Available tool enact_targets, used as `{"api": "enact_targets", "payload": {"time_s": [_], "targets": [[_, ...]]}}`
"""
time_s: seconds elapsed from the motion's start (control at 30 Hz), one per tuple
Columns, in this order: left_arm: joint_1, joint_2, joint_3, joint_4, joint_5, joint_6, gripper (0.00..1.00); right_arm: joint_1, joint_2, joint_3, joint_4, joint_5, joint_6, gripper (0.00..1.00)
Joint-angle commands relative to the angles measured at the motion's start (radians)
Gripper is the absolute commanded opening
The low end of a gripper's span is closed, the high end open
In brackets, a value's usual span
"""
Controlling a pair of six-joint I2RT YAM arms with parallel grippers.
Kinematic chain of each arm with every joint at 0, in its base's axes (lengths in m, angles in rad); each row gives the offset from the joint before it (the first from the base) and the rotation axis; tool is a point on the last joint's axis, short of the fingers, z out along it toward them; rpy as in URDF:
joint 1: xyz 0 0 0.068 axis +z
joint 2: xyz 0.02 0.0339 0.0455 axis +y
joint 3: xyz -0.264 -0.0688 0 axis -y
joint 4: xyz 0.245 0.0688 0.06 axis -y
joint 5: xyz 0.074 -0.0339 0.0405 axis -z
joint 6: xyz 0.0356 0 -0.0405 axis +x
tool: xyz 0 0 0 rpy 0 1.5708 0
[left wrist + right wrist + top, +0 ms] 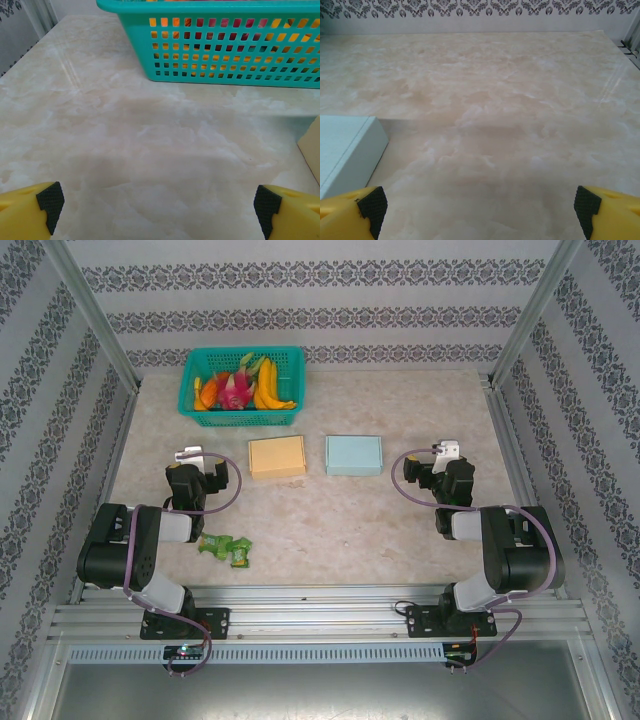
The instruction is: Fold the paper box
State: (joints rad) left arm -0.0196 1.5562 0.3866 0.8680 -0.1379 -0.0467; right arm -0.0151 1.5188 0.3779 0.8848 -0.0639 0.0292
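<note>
Jaws gape wide and empty on our left gripper [159, 207] and right gripper [479, 207]; we see an orange box [277, 456] and blue box [353, 454] side by side between them.

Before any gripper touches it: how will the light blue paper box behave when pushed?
Probably light: the light blue paper box looks like thin card. Flat and low on the smooth table, it would likely slide, not tip or roll.

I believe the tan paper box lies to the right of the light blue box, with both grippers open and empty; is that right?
Not quite: the top external view shows the tan paper box left of the light blue box. The left gripper and right gripper are indeed open and empty.
</note>
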Motion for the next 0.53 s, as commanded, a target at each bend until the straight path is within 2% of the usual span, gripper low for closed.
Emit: {"api": "enact_targets", "payload": {"time_s": [0.0,0.33,0.43,0.5], "targets": [[-0.005,0.005,0.009,-0.006,0.009,0.015,1.00,0.007,-0.010,0.012,0.002,0.010,0.002,0.98],[-0.004,0.005,0.009,-0.005,0.009,0.015,1.00,0.015,0.001,0.029,-0.022,0.024,-0.004,0.98],[-0.005,0.004,0.009,-0.005,0.009,0.015,1.00,0.002,-0.006,0.036,-0.052,-0.005,0.003,0.98],[-0.004,0.005,0.009,-0.006,0.009,0.015,1.00,0.069,-0.022,-0.010,0.019,0.101,-0.046,0.98]]}}
